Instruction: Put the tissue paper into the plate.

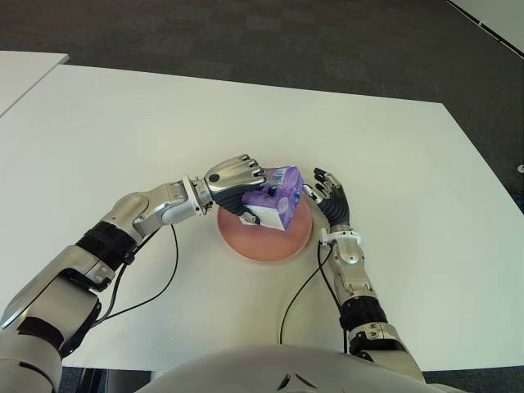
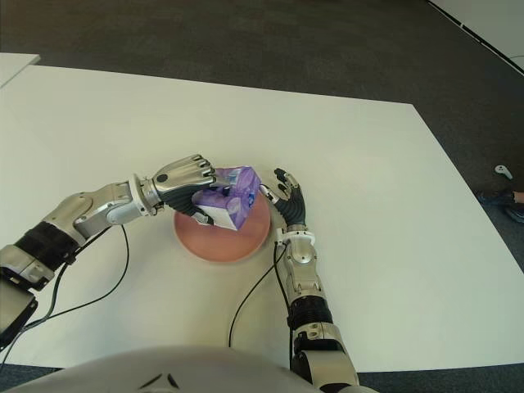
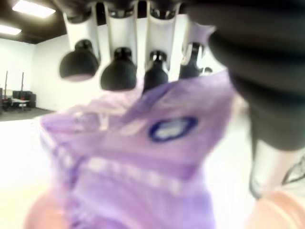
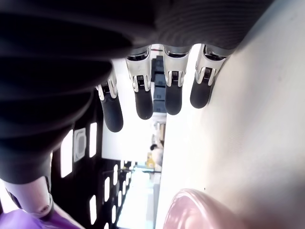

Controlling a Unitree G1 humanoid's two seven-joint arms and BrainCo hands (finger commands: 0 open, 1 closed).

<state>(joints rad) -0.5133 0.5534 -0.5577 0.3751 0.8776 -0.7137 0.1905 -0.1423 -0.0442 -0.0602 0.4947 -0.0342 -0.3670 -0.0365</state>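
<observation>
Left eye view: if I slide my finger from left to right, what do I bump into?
Robot's silver left hand → purple tissue paper pack, gripped above the round pink plate → black-fingered right hand, open beside the plate.

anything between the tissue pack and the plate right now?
Nothing visible. The left hand grips the tissue pack directly over the plate, whose surface is otherwise bare. The right hand is open beside the plate's right rim, outside the drop path.
</observation>
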